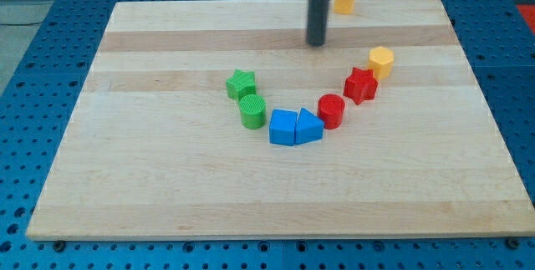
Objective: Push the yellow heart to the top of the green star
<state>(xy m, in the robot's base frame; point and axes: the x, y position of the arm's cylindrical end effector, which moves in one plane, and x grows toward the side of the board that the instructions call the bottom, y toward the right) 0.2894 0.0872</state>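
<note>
Yellow heart [344,0] sits at the board's top edge, right of centre, well apart from everything else. Green star [241,84] is mid-board, left of centre, touching or just beside the green cylinder [252,111] below it.

The rest forms a loose arc toward the board's right edge: blue cube [282,127] and blue triangular block [308,127] touching each other, red cylinder [331,111], red star [361,84], yellow hexagon [381,61] at the upper end.

My tip [316,43] hangs just below and left of the heart, near it, not touching. That puts it on the wrong side for the job, I'd judge: the heart has to travel left and down toward the spot just above the star, so contact needs to come from the heart's upper right. With the heart this close to the top edge, there is little room behind it; getting round it looks tight.

Arm pose: rod upright, coming straight down from the view's top, upper part cut off. Tool state: plain rod, nothing to spread or pinch, carrying nothing.

Space above the star is bare, so the target spot is free.
</note>
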